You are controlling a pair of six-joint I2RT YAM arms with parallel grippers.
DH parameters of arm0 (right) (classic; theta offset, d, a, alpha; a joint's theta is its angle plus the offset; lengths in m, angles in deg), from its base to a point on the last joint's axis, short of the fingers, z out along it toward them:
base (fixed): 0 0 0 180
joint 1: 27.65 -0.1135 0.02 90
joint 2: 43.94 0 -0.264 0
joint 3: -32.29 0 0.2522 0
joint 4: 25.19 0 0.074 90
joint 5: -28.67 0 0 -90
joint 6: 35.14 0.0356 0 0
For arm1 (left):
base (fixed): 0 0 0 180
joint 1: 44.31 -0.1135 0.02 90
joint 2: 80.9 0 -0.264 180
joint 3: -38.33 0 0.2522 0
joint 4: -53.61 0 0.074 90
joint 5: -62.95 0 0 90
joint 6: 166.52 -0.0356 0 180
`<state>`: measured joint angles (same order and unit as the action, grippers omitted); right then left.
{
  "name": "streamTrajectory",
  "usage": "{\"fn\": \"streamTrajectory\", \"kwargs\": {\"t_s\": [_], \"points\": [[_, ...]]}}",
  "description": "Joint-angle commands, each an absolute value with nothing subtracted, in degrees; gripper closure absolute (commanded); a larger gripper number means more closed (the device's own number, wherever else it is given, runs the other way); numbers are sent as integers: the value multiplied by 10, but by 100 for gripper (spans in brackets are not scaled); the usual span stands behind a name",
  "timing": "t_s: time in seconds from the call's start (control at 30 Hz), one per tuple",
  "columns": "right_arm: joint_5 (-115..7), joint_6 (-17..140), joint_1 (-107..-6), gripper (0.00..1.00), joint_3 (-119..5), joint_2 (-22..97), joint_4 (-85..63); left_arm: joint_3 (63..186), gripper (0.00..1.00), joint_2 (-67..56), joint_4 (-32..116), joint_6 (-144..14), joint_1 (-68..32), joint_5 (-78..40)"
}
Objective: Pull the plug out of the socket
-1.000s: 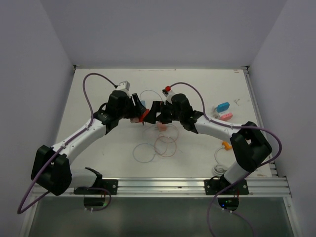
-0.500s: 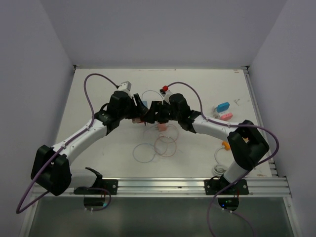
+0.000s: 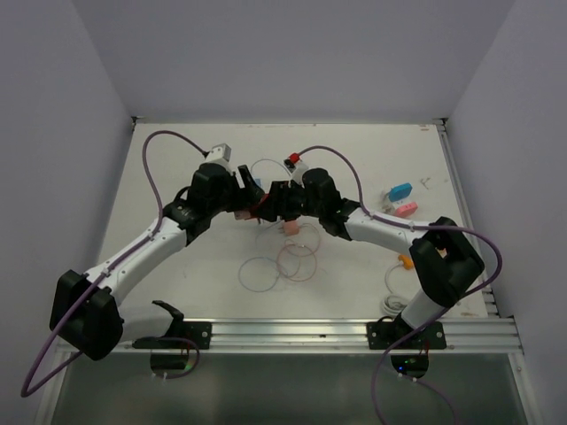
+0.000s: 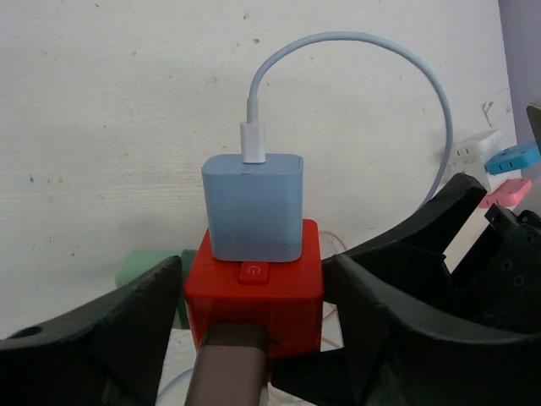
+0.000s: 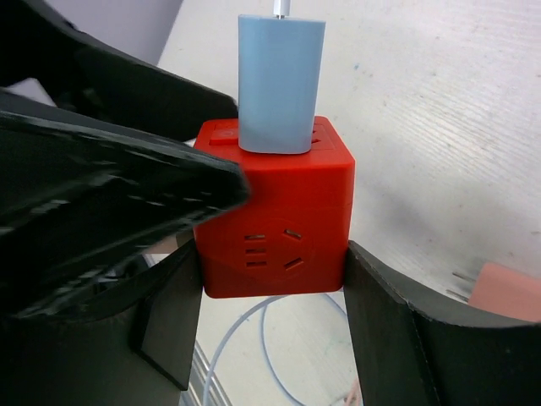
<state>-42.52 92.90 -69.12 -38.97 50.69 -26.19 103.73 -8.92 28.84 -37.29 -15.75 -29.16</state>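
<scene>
A red cube socket [image 4: 254,288] carries a light-blue plug [image 4: 254,207] with a white cable [image 4: 439,110] on its top face. My left gripper [image 4: 254,279] is letting go of the socket above the table, one finger on each side. The right wrist view shows the socket [image 5: 275,224] from the side, with the plug [image 5: 279,80] on top of it. My right gripper [image 5: 272,254] has its fingers against both sides of the socket's lower part. From above, the two grippers meet at mid-table, left [image 3: 251,204] and right [image 3: 273,205], and mostly hide the socket [image 3: 260,212].
A pink block [image 3: 290,227] and thin wire loops [image 3: 297,261] lie just below the grippers. A blue adapter [image 3: 400,190], a pink adapter [image 3: 405,209], an orange piece [image 3: 406,260] and a white cord [image 3: 390,292] lie at the right. A green block [image 4: 144,266] sits under the left gripper.
My right gripper has moved left onto the socket that the left gripper is letting go of. The red socket is now almost hidden between the two grippers in the top view.
</scene>
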Motion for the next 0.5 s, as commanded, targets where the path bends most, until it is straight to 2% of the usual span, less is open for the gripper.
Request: {"fn": "streamTrajectory", "kwargs": {"t_s": [0.0, 0.1, 0.2, 0.47], "points": [[-482, 896, -690, 100, -374, 481, -239, 1061, 21, -135, 330, -384, -155, -311], [-501, 888, -690, 100, -368, 473, -230, 1053, 7, -148, 317, -387, -155, -313], [-508, 881, -690, 100, -364, 473, -224, 1045, 0, -161, 308, -391, -155, -307], [-524, 868, -690, 100, -345, 461, -234, 1003, 3, -169, 290, -384, -154, -289]]}}
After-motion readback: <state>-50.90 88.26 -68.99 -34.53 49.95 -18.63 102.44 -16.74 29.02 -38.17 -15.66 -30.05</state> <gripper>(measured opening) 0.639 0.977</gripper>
